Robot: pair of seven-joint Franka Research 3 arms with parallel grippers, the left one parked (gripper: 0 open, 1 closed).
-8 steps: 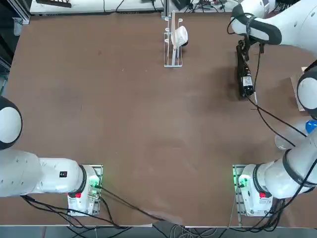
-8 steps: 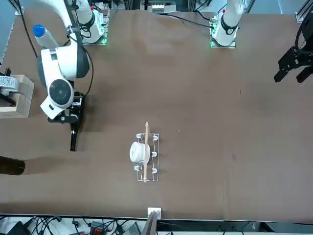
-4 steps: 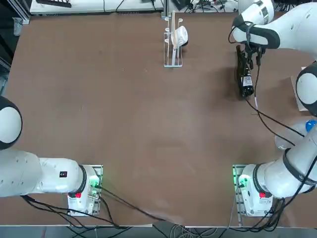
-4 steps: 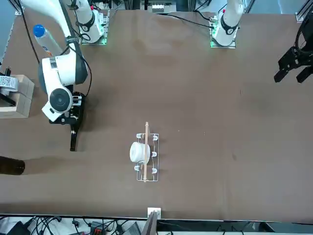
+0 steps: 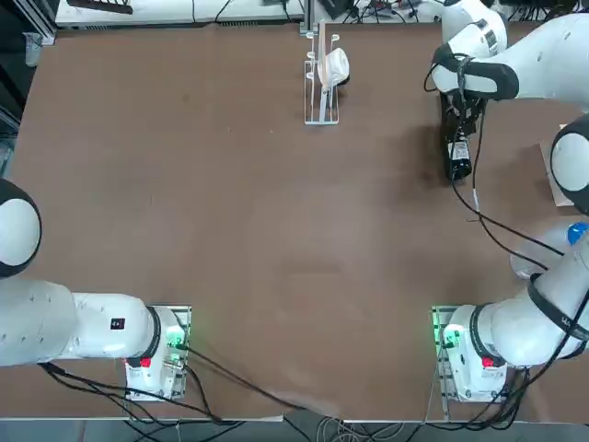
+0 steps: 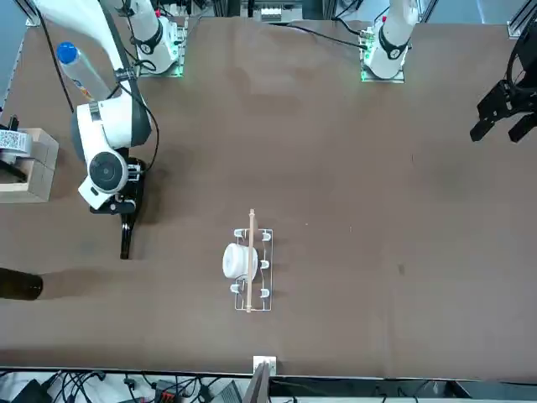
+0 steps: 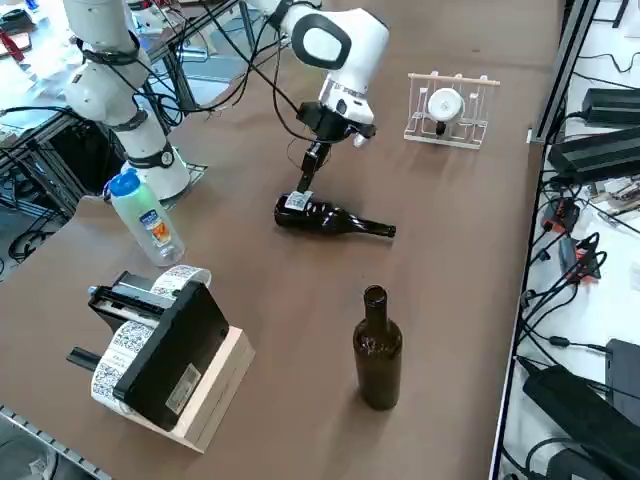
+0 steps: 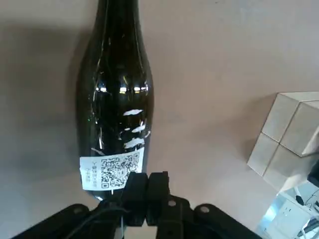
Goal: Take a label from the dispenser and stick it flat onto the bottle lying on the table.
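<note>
Label stays on the bottle toward the bench's far-right corner. The right claw, closed, has shifted slightly.

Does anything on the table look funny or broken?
Yes, a little. The dark bottle lying on its side has patchy white marks beside its label, maybe bits of old sticker. The right gripper is right by the label, its fingers closed. I can't see anything spilled.

Upright brown bottle, clear bottle
</note>
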